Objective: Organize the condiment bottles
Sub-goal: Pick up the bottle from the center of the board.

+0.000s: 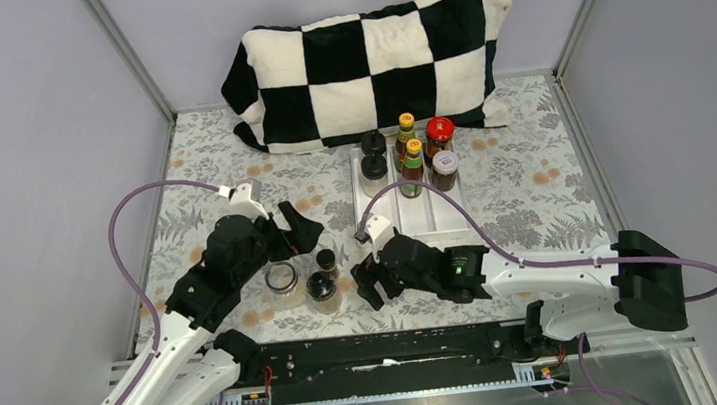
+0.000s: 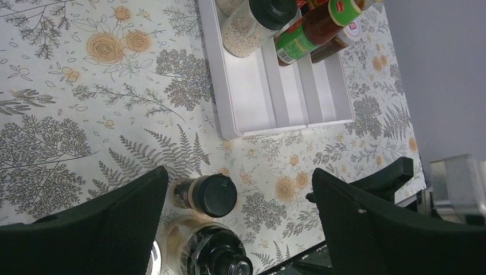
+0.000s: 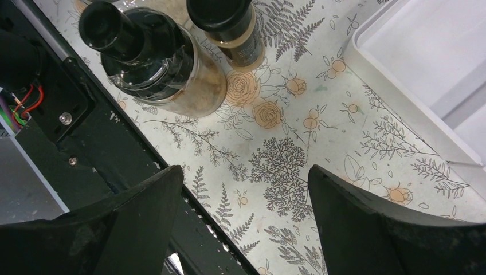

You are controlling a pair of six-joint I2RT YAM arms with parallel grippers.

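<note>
Top external: looked down from high above the near edge, over the whole table (image 1: 557,212).
Wrist views: close, aimed downward.
Shared: black-capped spice jar (image 2: 206,195), white tray (image 2: 252,103).

Spread pincer (image 3: 245,223) hangs near slim jar (image 3: 232,28) and wide jar (image 3: 166,63).

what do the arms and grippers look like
The left arm and right arm have white lower links, black upper joints and a looping purple cable each. The left gripper and right gripper are black with broad, finely textured fingers.
</note>
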